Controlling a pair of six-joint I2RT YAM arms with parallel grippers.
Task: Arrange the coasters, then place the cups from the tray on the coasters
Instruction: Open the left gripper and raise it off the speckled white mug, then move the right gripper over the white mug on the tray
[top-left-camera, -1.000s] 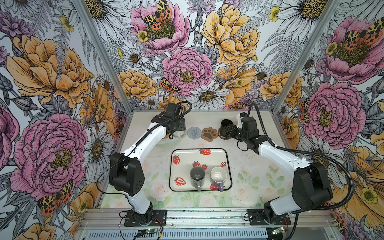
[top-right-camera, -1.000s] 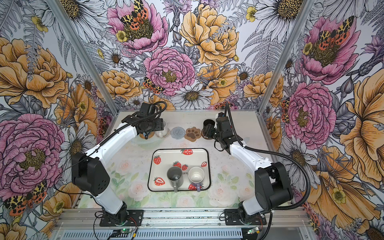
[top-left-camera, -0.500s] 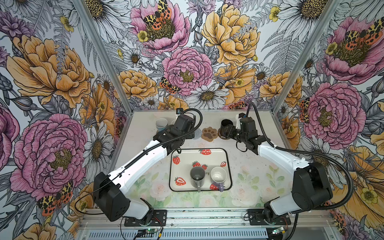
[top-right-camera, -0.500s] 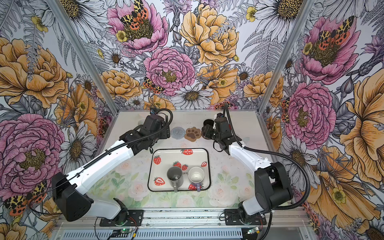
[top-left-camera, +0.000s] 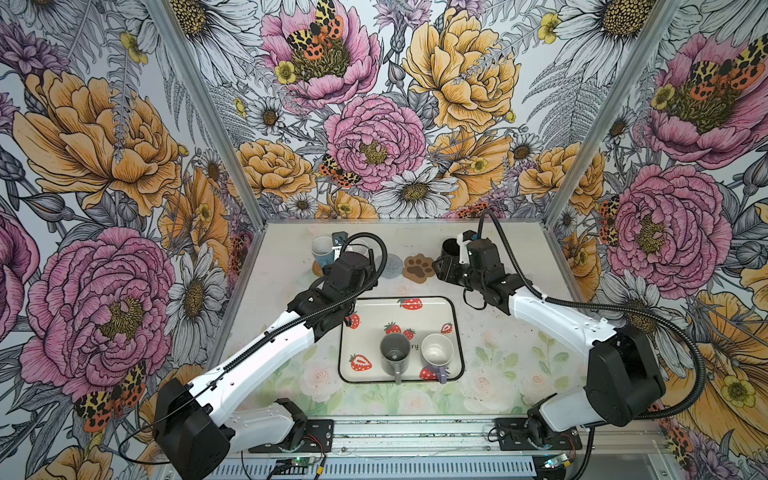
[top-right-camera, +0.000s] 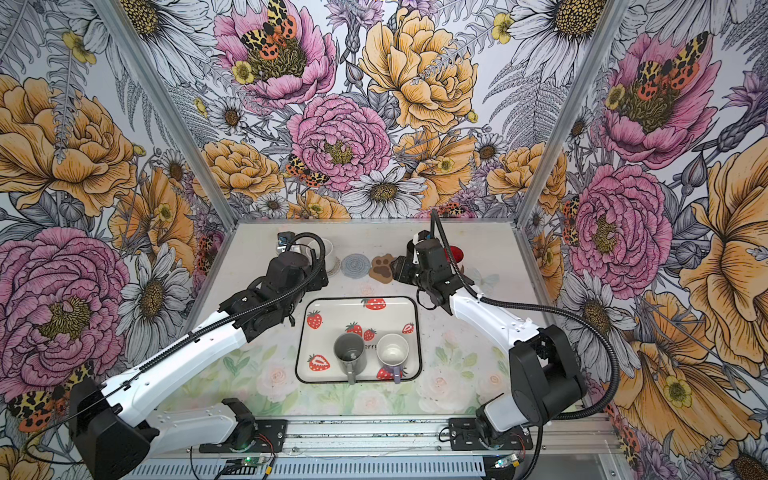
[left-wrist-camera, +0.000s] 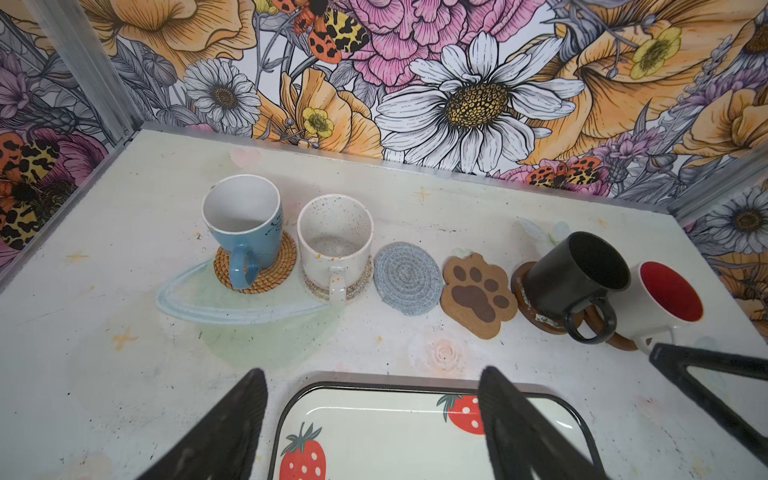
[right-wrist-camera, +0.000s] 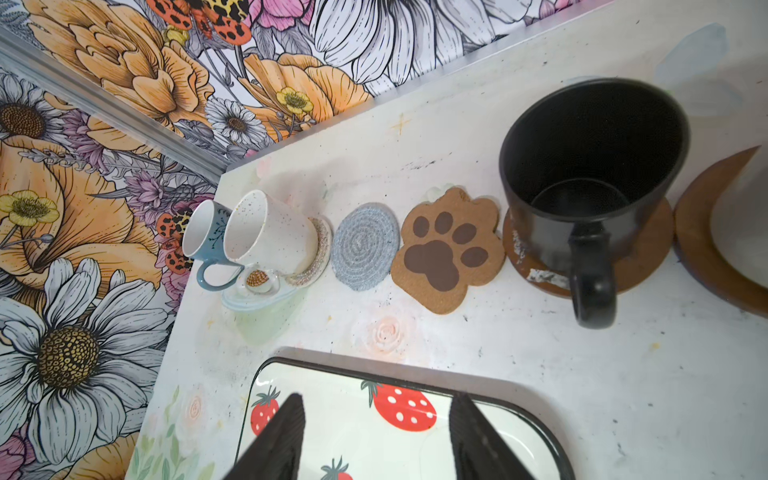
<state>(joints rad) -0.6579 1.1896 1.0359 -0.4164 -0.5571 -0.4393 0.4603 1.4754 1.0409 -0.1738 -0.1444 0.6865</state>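
- Cups number six, and four are already off the tray: the light blue mug, white mug, black mug and red-lined mug each stand on a coaster in the row beyond the tray's far long edge.
- Two remain in the tray's near half: the grey mug and, just beside it toward the tray's right short edge, the lavender mug.
- Beyond the middle of the tray's far edge, the grey-blue coaster and paw coaster lie bare, side by side.
- Jaws spread wide and holding nothing, the left end effector hovers above the tabletop near the tray's far left corner.
- Near the tray's far right corner, the right end effector is also parted and empty, though less widely.
- Judged from this, the coasters are arranged and cup-moving is two-thirds done; the step in hand looks like a reach for the next cup.
- That move calls for descending into the tray's near half, gripping one mug without nudging its close neighbour, then lifting it clear of the rim.
- Both remaining mugs stand upright, long axis vertical, mouths up, with their handles pointing toward the tray's near long edge.
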